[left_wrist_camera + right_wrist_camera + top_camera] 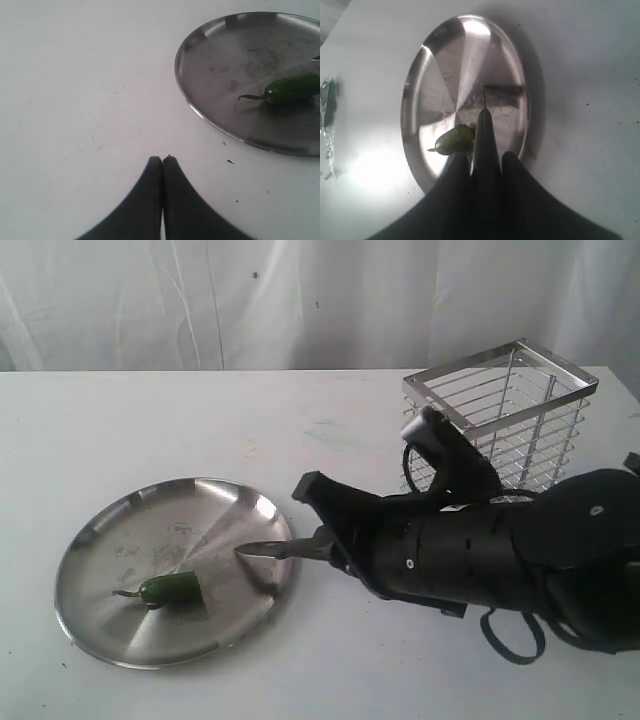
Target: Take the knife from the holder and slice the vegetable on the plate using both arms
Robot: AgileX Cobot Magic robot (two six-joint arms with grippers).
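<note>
Exterior view shows the right gripper (pixel 322 537) clamped on the knife (pixel 268 549), whose dark blade reaches in over the right rim of the plate (pixel 100 640), point toward the left. The holder (pixel 505 415) stands empty of the knife at the far right, so the fetching step looks done and the slicing step is in hand. The vegetable (pixel 170 588) lies on the near-left part of the plate, stem pointing left, a small glossy green pepper that looks already cut, with a flat right end, with the blade tip near it but apart. The left gripper (pixel 162 162) has its fingers pressed together, holding nothing, over bare table beside the plate. By my reading, the next move calls for the left gripper to open and steady the pepper while the blade comes across and down on it.
</note>
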